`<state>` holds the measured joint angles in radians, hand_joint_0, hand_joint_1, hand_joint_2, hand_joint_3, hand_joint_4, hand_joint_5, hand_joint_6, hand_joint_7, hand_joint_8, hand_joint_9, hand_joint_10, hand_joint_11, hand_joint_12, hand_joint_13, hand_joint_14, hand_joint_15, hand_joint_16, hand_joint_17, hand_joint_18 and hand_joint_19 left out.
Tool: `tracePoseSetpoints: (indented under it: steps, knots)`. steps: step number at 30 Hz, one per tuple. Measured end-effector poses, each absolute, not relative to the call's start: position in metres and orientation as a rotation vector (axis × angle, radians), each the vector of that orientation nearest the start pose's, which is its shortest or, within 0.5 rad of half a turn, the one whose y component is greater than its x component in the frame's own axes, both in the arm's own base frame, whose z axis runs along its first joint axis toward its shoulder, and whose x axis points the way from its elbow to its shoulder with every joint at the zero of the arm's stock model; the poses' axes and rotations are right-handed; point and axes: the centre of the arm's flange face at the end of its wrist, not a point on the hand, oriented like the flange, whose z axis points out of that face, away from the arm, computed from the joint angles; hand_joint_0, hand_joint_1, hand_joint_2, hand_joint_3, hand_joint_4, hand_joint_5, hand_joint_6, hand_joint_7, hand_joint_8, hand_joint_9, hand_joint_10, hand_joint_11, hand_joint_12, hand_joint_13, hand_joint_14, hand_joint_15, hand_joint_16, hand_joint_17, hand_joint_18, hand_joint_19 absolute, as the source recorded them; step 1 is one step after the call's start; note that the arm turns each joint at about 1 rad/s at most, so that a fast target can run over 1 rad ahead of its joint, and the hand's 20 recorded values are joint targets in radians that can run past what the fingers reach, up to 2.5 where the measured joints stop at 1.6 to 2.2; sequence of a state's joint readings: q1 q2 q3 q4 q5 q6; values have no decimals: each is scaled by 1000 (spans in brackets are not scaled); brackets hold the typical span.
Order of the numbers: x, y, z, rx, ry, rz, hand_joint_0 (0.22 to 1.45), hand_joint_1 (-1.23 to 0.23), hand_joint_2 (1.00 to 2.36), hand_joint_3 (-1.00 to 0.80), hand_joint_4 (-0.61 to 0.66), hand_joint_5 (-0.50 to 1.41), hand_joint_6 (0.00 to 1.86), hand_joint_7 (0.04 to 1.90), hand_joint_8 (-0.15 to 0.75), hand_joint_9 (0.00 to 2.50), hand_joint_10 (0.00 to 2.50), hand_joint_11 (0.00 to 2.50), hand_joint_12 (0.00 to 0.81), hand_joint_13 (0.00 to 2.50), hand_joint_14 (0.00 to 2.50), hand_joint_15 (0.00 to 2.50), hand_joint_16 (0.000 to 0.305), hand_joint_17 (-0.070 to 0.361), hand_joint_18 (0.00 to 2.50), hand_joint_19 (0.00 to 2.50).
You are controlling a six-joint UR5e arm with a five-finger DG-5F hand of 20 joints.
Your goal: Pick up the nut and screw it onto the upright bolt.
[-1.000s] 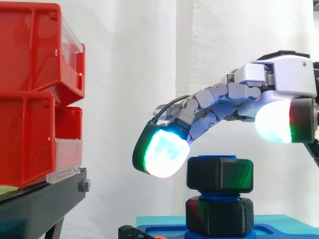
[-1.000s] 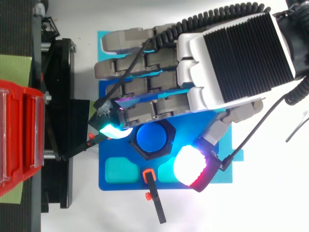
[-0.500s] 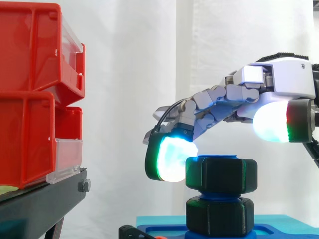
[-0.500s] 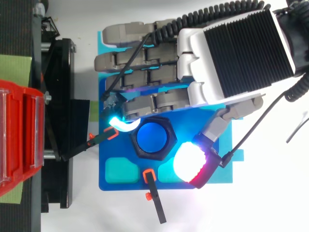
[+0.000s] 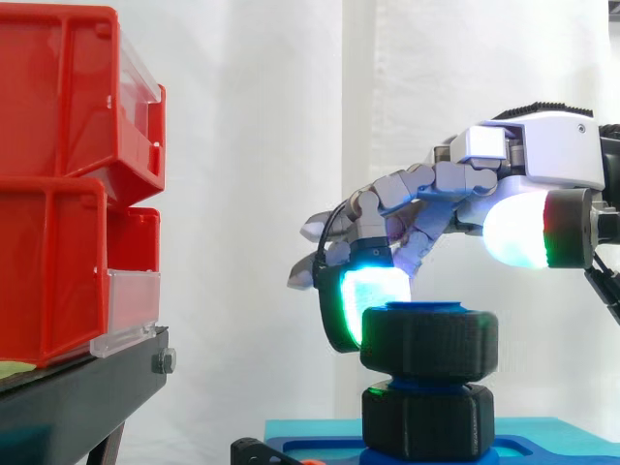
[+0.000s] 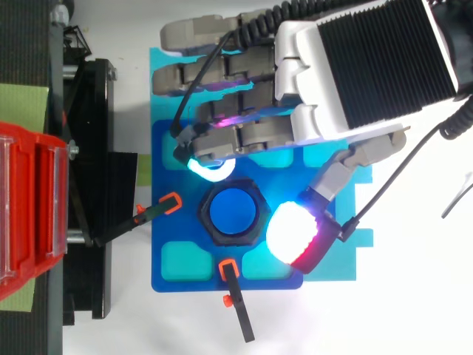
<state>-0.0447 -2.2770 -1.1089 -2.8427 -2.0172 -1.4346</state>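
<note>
So, screwing step, in the middle of a turn I'd judge. Nearest, the thumb pad (image 6: pixel 290 238) sits just beside the nut (image 6: pixel 231 214) but above its level. The nut is threaded on the bolt (image 6: pixel 231 212), over the blue tray (image 6: pixel 177 285). Behind it, the hand (image 5: pixel 542 150) has its fingers curled, one fingertip (image 6: pixel 211 168) against the side of the nut, pushing it round, though it grasps nothing. Next: keep pushing the nut round with the finger.
</note>
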Motion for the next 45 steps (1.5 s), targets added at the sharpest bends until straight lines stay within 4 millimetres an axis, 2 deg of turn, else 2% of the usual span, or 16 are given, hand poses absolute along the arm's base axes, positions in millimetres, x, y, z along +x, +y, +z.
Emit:
tracePoseSetpoints:
  steps: [4,13,17,21,22,24,27,32,36,41,45]
  knots:
    - [746,-127,297,-222,1522,411,473,-258,1000,-500,120,76,503,1381,204,1243,0,0,296,601,0,0,36,81,322,0]
    - [745,-132,297,-218,1525,407,475,-302,1000,-500,108,91,502,1404,119,1417,0,0,265,702,0,0,33,74,437,0]
    - [745,-133,298,-217,1523,406,474,-349,1000,-500,96,89,502,1427,113,1437,0,0,268,694,0,0,33,73,446,0]
    - [746,-133,301,-218,1517,406,461,-354,1000,-500,115,65,503,1387,128,1281,0,0,298,589,0,0,37,82,336,0]
    - [746,-133,302,-218,1516,405,456,-353,1000,-500,147,42,504,1324,196,1167,0,0,325,515,0,0,40,91,233,0]
    - [747,-134,304,-218,1514,404,451,-353,1000,-500,175,23,504,1289,218,1074,0,0,341,471,0,0,43,96,187,0]
    - [747,-135,308,-216,1518,403,446,-347,1000,-500,239,-17,505,1098,235,978,0,0,359,402,0,0,46,102,144,0]
    - [747,-138,320,-208,1543,404,444,-350,1000,-500,270,-64,504,928,255,884,0,0,374,351,0,0,48,109,85,0]
    - [747,-141,332,-215,1558,391,440,-350,1000,-500,232,-101,503,801,253,808,0,0,383,304,0,0,51,114,33,0]
    - [747,-142,337,-222,1560,383,420,-323,1000,-500,196,-139,502,693,258,667,0,0,398,185,0,0,56,126,0,0]
    - [748,-140,337,-225,1556,382,403,-218,1000,-500,154,-176,501,635,255,456,0,0,402,0,0,0,62,140,0,0]
